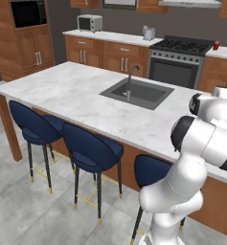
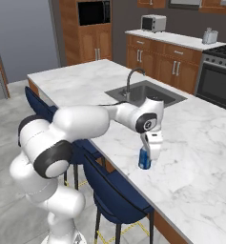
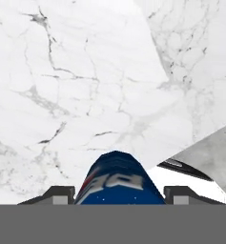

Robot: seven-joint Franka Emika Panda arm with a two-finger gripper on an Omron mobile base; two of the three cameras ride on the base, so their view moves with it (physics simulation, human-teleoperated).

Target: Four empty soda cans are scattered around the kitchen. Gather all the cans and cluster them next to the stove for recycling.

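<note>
You have the gripper [image 2: 145, 159] closed on a can [image 2: 144, 158] at the near edge of the island bench [image 2: 200, 143], a little way in front of the sink [image 2: 148, 93]. This can is blue, not red, and in the hand view it sits between the two fingertips [image 3: 57, 193] with its printed side [image 3: 117, 183] toward the camera. The pictures do not tell clearly if the can is on the marble or already just above it.

Treat the can as very light and hollow, because the task says it is empty. The thin wall will dent if you squeeze hard, and the painted side is smooth, so it can slip or turn in the gripper. I judge the best hold is across the middle of the body, both fingers flat on the side, can upright. Do not press more than needed.

Move slowly with it; a fast swing may tip such a light thing out of the grip.

The stove [image 1: 179, 60] is on the far wall, well apart from the island. A red can [image 1: 216, 45] stands just beside it on the right, so bring yours there
</note>
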